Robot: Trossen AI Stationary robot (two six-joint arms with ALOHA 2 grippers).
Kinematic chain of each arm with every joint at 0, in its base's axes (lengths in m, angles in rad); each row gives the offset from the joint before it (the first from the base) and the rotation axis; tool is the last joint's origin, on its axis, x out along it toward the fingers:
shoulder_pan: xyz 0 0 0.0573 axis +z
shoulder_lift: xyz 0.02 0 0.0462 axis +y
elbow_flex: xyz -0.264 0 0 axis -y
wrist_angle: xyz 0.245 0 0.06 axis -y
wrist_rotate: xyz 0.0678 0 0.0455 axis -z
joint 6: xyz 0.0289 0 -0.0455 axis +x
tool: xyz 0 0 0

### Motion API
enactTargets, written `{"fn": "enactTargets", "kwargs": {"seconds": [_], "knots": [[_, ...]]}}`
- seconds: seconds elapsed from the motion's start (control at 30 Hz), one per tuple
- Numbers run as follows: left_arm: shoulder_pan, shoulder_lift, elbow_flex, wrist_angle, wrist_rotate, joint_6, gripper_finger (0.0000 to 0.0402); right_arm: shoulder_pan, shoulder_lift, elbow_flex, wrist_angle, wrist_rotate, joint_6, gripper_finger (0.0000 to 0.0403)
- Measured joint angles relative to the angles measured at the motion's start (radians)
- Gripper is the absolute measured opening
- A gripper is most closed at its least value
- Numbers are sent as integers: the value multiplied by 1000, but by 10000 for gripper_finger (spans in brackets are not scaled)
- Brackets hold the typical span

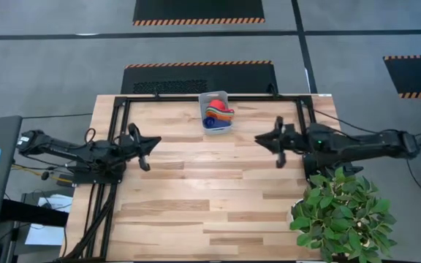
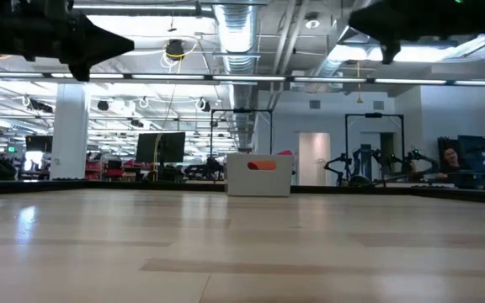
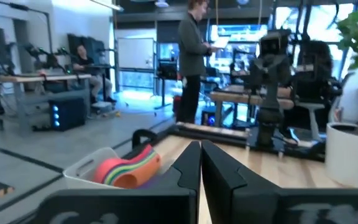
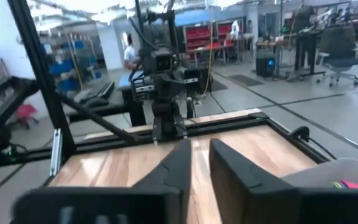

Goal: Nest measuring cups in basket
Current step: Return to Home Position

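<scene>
Now nested coloured plastic measuring cups [image 1: 216,115] sit in the pale translucent basket [image 1: 213,95]; left hand [image 1: 149,148] shut, right hand [image 1: 270,142] narrowly parted, both clear of it: just park them.

even overhead light fills the high view: the wooden table [image 1: 210,197] is bright, with only faint, soft shadows beneath the two arms [image 1: 86,153]. in the low view the ceiling lights [image 2: 226,17] glare white, so the arms show as black shapes against them, and a pale sheen lies on the tabletop at the left. the basket [image 2: 259,175] is evenly lit. in the left wrist view a standing person [image 3: 191,56] looks dark against a bright background.
</scene>
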Motion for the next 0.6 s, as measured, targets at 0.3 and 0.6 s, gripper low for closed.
{"fn": "enactTargets", "kwargs": {"seconds": [0.3,0.6], "knots": [[42,-9,0,-79,3,-43,2,-10,-312,-180,-95,2,31,21],[57,-10,-78,20,16,-51,2,-8,-491,-314,-118,-2,95,26]]}}
